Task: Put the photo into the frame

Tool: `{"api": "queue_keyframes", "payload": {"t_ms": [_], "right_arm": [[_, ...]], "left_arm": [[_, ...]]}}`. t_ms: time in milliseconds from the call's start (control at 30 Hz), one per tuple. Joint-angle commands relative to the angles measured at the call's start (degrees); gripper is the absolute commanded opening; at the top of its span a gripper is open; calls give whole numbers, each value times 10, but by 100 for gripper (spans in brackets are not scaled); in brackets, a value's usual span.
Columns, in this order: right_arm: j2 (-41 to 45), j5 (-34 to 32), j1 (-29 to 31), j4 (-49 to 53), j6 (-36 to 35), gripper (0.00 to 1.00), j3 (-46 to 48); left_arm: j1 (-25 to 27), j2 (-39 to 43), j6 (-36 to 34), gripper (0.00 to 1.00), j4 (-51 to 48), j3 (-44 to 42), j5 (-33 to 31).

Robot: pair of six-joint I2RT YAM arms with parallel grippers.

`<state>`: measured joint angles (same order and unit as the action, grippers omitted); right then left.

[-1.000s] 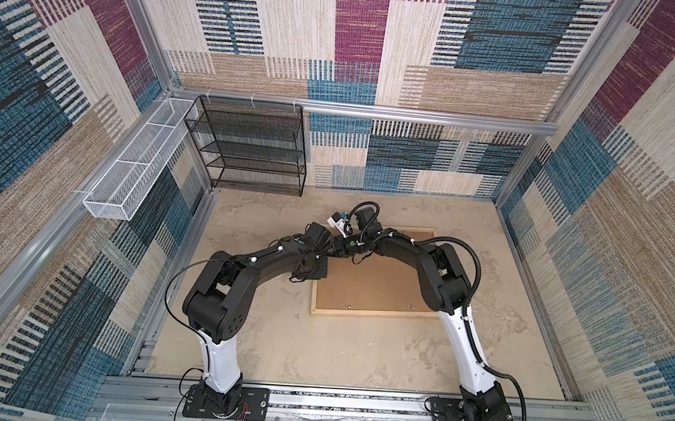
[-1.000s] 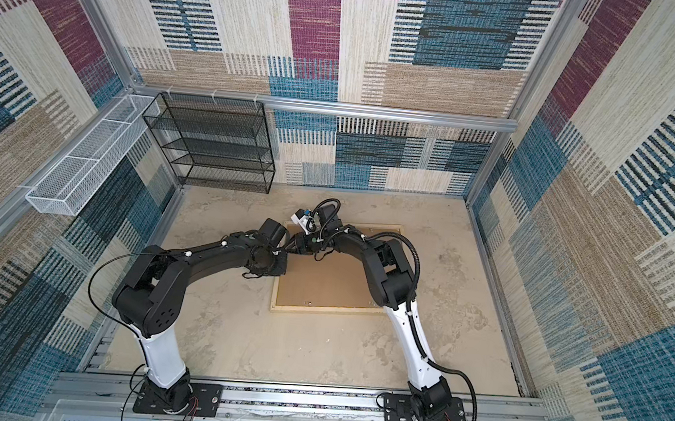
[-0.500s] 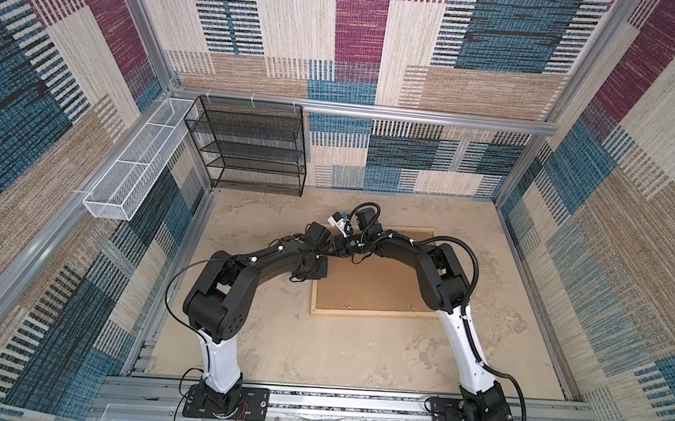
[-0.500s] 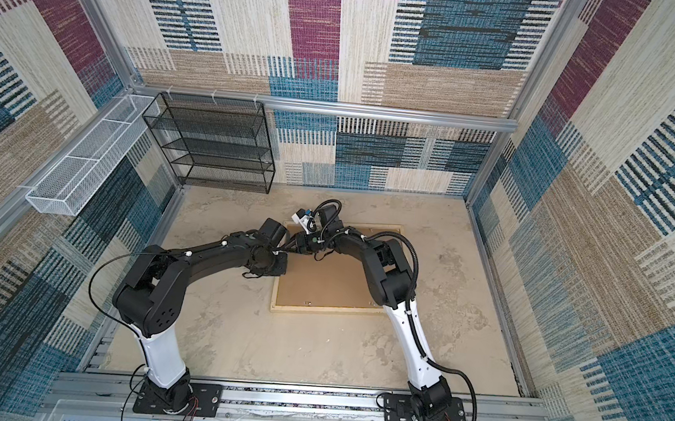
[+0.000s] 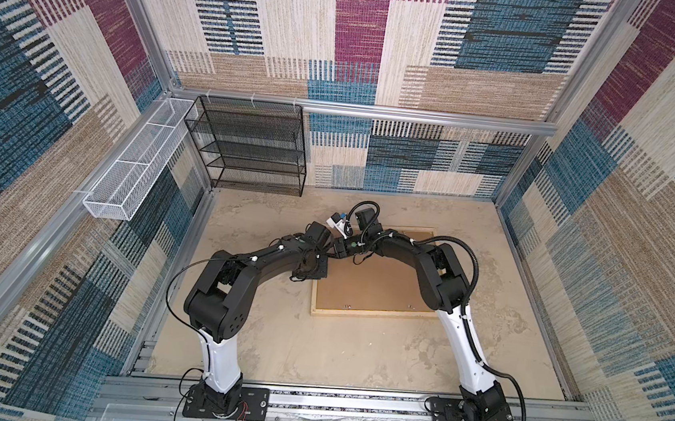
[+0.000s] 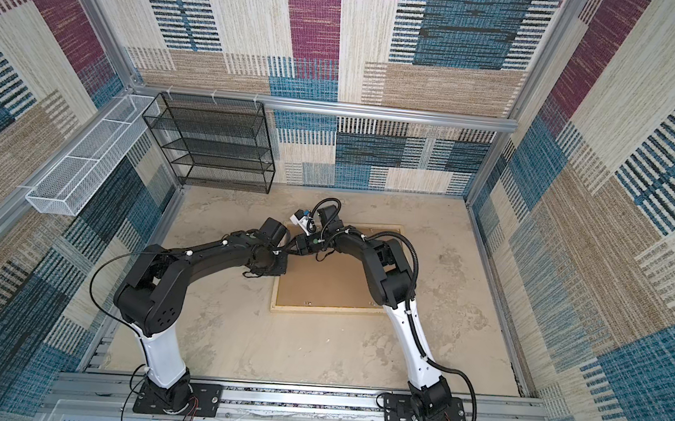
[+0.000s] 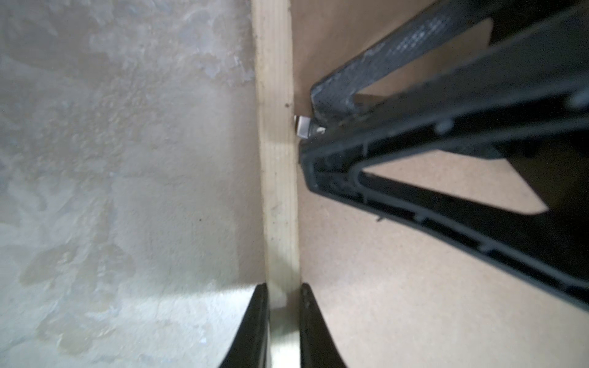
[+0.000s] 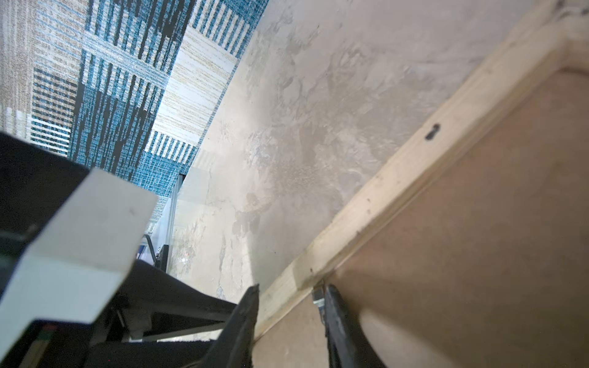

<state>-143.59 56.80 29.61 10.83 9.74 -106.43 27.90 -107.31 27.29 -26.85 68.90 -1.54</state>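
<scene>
The frame (image 5: 372, 315) (image 6: 327, 311) of pale wood lies face down on the table, and a brown backing board (image 5: 375, 281) fills it. The photo is hidden. My left gripper (image 7: 282, 288) (image 5: 317, 276) is shut on the frame's left rail (image 7: 277, 159), one finger on each side of it. My right gripper (image 8: 291, 291) (image 5: 331, 253) reaches over the board to the same rail (image 8: 398, 178), farther back. Its jaws stand open at the rail's inner edge. A small metal tab (image 8: 317, 298) (image 7: 302, 126) sits between them, against one finger.
A black wire shelf (image 5: 254, 146) stands at the back left by the wall. A white wire basket (image 5: 135, 164) hangs on the left wall. Beige table (image 5: 315, 351) lies in front of the frame and to its right.
</scene>
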Motion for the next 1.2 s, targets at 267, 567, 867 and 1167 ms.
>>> {"api": "queue_keyframes", "payload": {"t_ms": [267, 567, 867, 1167], "right_arm": [[3, -45, -15, 37, 30, 39, 13], [42, -96, -58, 74, 3, 56, -28], [78, -270, -97, 142, -51, 74, -82], [-33, -393, -112, 282, -148, 84, -265]], "left_arm": [[2, -14, -30, 12, -10, 1, 33], [2, 33, -40, 34, -20, 6, 12], [41, 138, -28, 32, -69, -47, 13], [165, 179, 95, 31, -63, -130, 44]]}}
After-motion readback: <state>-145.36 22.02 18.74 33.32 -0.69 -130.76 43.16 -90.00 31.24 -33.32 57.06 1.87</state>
